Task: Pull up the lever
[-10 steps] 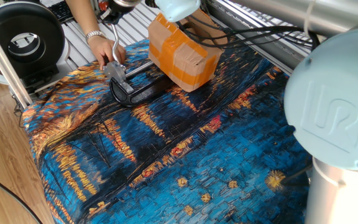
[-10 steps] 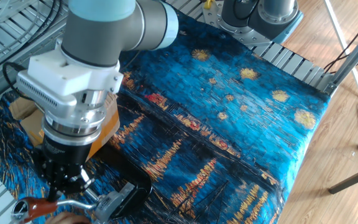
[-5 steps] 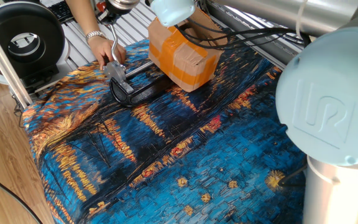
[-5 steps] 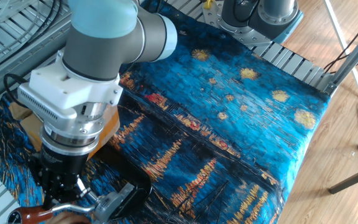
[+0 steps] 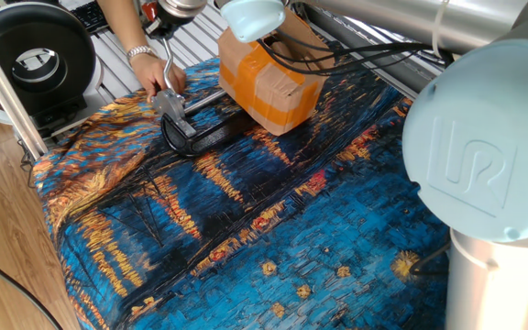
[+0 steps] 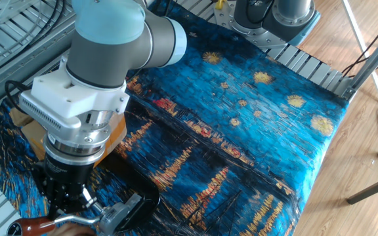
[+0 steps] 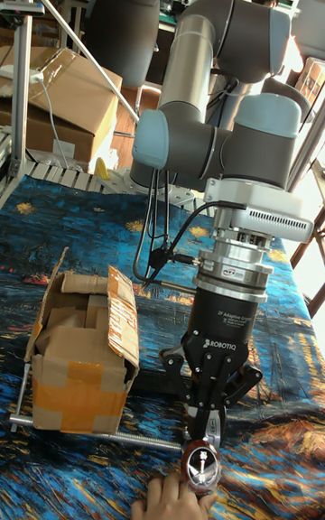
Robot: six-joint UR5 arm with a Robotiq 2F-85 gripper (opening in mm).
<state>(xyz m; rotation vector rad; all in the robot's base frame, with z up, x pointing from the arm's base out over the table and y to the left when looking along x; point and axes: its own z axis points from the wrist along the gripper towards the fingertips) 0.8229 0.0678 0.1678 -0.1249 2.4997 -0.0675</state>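
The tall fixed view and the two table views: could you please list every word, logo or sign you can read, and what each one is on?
"ROBOTIQ": on the black body of the gripper, tall fixed view.
Line above it, perhaps "2F Adaptive Gripper": too small to be sure.
"UR" logo: embossed on the blue joint cap of the arm, one fixed view.
Emblem on the round black device: no legible text.
Cardboard box: no legible print.

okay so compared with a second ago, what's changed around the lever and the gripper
The arm's big joint housing slid further left in one fixed view, and the lever's red-brown knob ended up slightly lower and further left in the other fixed view. The gripper stayed over the lever, the person's hand stayed at the bracket, and the cardboard box did not move.
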